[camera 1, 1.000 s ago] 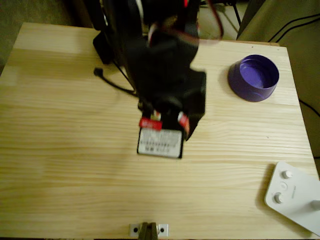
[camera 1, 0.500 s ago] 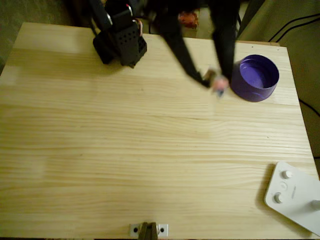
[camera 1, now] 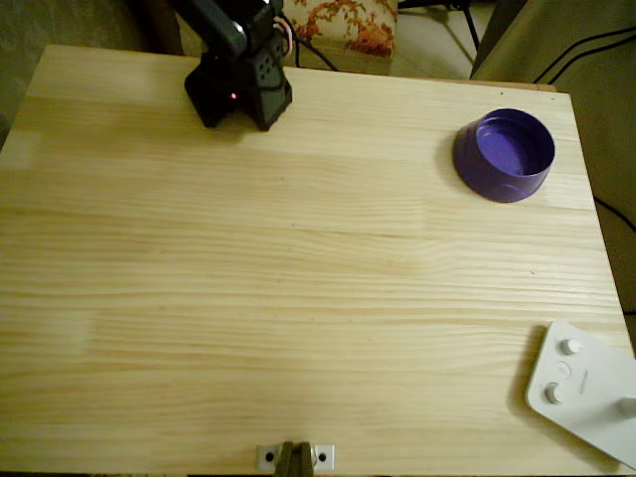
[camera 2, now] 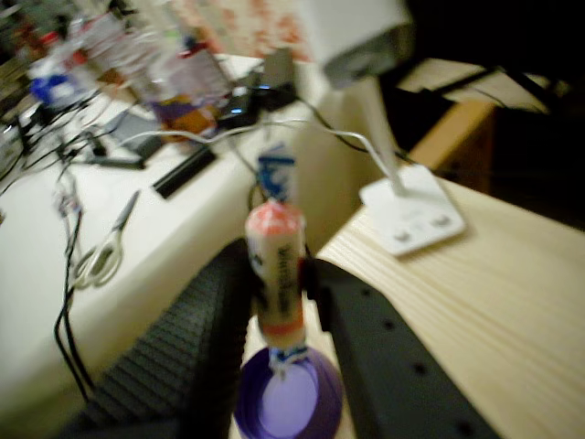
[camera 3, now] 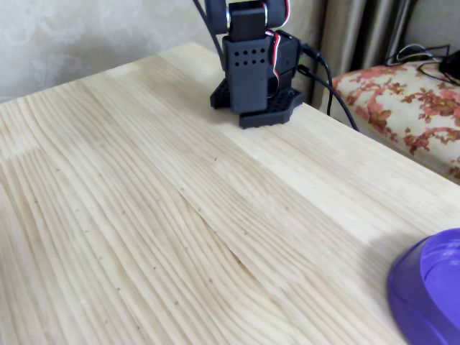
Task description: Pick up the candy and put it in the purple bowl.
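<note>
In the wrist view my gripper [camera 2: 279, 274] is shut on the candy [camera 2: 275, 274], a small white wrapped sweet with an orange-red top and a bluish twisted end, held upright between the black fingers [camera 2: 196, 338]. The purple bowl [camera 2: 285, 402] shows right below the candy there. From overhead the purple bowl [camera 1: 505, 154] stands at the table's far right. It also peeks in at the lower right of the fixed view [camera 3: 431, 291]. The arm's black base [camera 1: 238, 84] stands at the table's far edge [camera 3: 255, 79].
A white device with knobs [camera 1: 581, 388] lies at the near right corner of the wooden table [camera 1: 298, 278], and appears in the wrist view [camera 2: 411, 215]. Beyond the table edge, a cluttered white surface with scissors [camera 2: 101, 256] and cables. A small bracket [camera 1: 295, 457] sits at the near edge.
The arm swept from the table's middle toward the bowl, then rose out of the overhead picture, carrying the candy. Only its base remains in sight from above.
</note>
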Available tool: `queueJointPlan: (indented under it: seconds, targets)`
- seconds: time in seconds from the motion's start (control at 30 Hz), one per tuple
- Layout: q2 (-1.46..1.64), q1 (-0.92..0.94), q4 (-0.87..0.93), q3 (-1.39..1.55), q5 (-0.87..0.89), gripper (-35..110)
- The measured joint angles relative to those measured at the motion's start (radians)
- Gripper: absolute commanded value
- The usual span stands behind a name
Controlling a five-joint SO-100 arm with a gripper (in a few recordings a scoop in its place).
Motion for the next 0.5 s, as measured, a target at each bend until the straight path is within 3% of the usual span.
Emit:
queueJointPlan:
  seconds: [0.5]
  targets:
    - [-0.399, -0.256, -0.1, -0.061, -0.236, 0]
